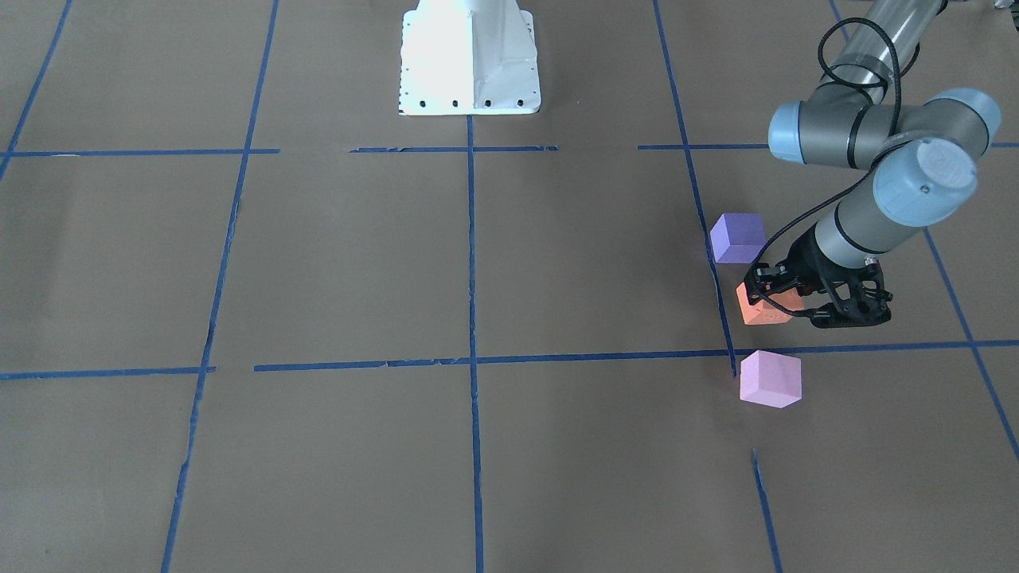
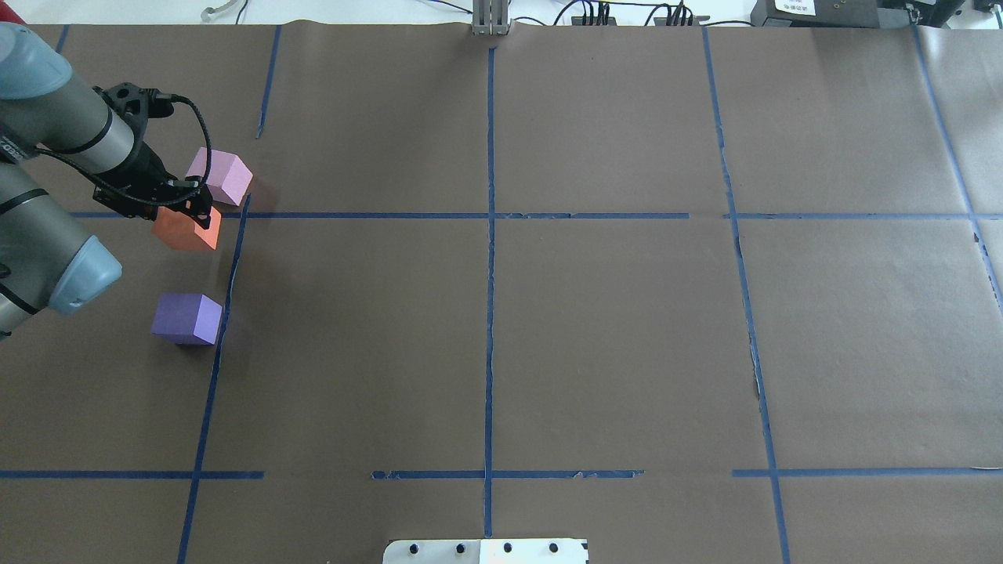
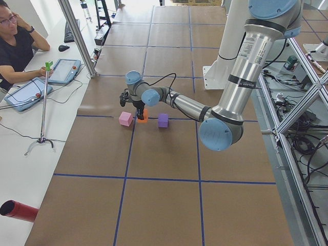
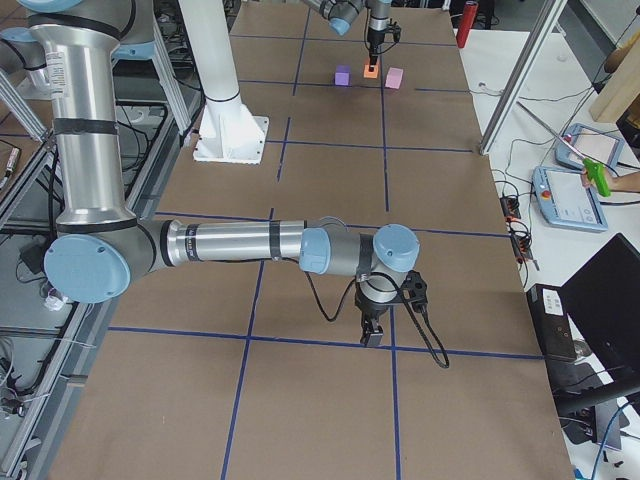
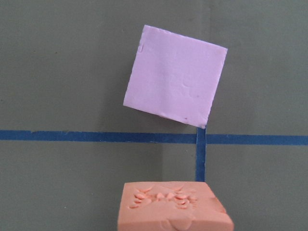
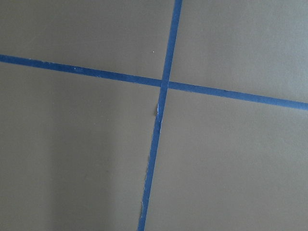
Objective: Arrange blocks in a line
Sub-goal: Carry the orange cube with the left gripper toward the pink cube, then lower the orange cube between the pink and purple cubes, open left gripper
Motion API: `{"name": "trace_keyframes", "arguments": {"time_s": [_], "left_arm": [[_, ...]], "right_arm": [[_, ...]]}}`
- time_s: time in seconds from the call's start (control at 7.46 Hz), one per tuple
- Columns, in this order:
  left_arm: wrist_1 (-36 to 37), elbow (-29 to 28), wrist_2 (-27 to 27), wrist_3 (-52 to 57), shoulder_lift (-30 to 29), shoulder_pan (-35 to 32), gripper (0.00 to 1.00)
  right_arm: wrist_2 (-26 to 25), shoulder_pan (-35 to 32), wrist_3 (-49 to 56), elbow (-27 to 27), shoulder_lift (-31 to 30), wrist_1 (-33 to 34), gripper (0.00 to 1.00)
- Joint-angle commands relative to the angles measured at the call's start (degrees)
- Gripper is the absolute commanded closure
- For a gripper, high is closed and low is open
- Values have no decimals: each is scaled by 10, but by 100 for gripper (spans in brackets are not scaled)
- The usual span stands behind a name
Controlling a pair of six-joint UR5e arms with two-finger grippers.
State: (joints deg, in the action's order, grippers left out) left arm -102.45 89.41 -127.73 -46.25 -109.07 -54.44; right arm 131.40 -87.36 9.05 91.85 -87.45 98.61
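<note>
The orange block (image 1: 763, 310) sits between the blue-violet block (image 1: 738, 237) and the pale pink-lilac block (image 1: 769, 380), roughly in a row beside a blue tape line. My left gripper (image 1: 784, 298) comes down on the orange block and is shut on it. In the overhead view the gripper (image 2: 184, 210) holds the orange block (image 2: 186, 232), with the pink block (image 2: 221, 177) beyond it and the blue-violet block (image 2: 186, 317) nearer. The left wrist view shows the orange block (image 5: 173, 209) low and the pink block (image 5: 175, 77) ahead. My right gripper (image 4: 372, 338) hangs over bare paper far from the blocks; I cannot tell whether it is open.
Brown paper with a grid of blue tape (image 2: 490, 313) covers the table. The white robot base (image 1: 470, 56) stands at the middle of the near edge. An operator (image 3: 15, 46) sits beyond the table's far side with tablets. A red cylinder (image 3: 18, 211) lies off the table.
</note>
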Motion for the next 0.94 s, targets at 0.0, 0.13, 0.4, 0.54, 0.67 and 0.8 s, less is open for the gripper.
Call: {"name": "trace_keyframes", "arguments": {"time_s": [0.0, 0.13, 0.4, 0.54, 0.67, 0.8], "left_arm": [[-39, -31, 0, -2, 1, 5, 95], [-60, -47, 1, -2, 2, 5, 95], [-66, -51, 1, -2, 2, 6, 94], [-66, -51, 0, -2, 1, 6, 90], [-67, -50, 0, -13, 0, 6, 90], [-78, -49, 0, -23, 0, 6, 89]], "right_arm": [[0, 0, 0, 0, 0, 0, 0], [0, 0, 0, 0, 0, 0, 0], [0, 0, 0, 0, 0, 0, 0], [0, 0, 1, 0, 0, 0, 0], [0, 0, 0, 0, 0, 0, 0], [0, 0, 1, 0, 0, 0, 0]]}}
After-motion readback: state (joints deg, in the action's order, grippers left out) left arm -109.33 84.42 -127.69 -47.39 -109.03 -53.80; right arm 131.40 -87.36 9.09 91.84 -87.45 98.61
